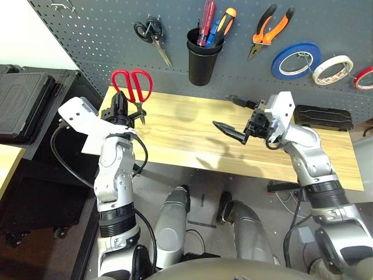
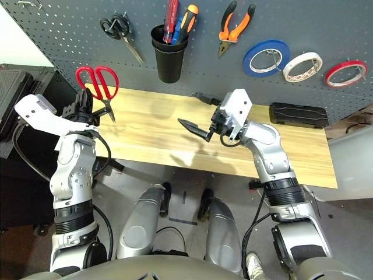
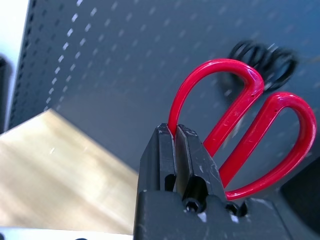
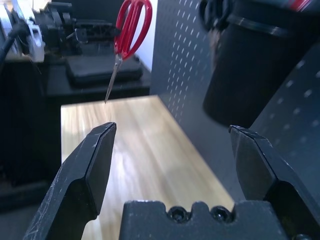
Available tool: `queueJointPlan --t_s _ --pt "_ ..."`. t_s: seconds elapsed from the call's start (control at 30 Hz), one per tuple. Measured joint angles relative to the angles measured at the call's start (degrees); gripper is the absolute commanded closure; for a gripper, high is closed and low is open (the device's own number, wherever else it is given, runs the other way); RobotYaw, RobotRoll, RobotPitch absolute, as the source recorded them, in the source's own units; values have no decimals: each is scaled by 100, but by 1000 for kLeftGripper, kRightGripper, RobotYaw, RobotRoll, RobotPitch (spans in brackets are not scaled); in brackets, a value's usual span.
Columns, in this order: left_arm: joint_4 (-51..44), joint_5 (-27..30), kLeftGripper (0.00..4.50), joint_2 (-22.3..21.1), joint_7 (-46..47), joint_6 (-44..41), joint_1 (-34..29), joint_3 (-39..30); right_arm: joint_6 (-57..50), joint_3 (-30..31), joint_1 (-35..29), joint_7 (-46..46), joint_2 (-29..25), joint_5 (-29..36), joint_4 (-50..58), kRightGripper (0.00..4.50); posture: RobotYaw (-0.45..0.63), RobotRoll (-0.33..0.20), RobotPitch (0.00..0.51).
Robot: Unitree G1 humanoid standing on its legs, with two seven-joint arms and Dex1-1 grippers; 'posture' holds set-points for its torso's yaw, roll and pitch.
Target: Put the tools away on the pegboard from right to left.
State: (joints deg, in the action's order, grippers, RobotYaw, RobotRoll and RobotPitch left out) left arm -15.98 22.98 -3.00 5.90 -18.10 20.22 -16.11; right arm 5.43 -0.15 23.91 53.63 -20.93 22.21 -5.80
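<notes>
Holding the red-handled scissors [image 1: 133,86] by one handle loop, the left gripper [image 1: 116,108] is clenched with the handles up and the blades hanging down over the left end of the table [image 1: 192,140]. Ahead and above lies the pegboard [image 1: 105,35], and the left arm is the nearer one to its free left part beside the black-handled scissors [image 1: 152,34]. Over mid-table, the right gripper [image 1: 236,116] stands wide apart and empty. Its wrist view shows the blades' long axis nearly upright, while the left wrist view shows the pinch on the loop
</notes>
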Motion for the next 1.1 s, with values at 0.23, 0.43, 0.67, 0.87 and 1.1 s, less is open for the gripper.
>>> queueJointPlan --t_s 0.23,0.43,0.67,0.87,1.1 --pt "3 182 4476 -97 24 -181 431 -166 -317 -315 18 21 -207 492 499 0 269 0 186" --pt "122 360 4476 -247 -3 -296 666 -280 -575 -455 16 -8 -295 745 759 0 243 0 184" --pt "460 440 4476 -399 -50 -401 1052 -350 -638 -517 22 -66 -315 797 896 0 226 0 185" --pt "978 421 4476 -479 -71 -429 1349 -350 -831 -519 155 -185 -353 837 1024 0 209 0 184" --pt "1363 387 4476 -476 -75 -408 1556 -342 -1024 -518 226 -319 -386 848 1070 0 199 0 184"
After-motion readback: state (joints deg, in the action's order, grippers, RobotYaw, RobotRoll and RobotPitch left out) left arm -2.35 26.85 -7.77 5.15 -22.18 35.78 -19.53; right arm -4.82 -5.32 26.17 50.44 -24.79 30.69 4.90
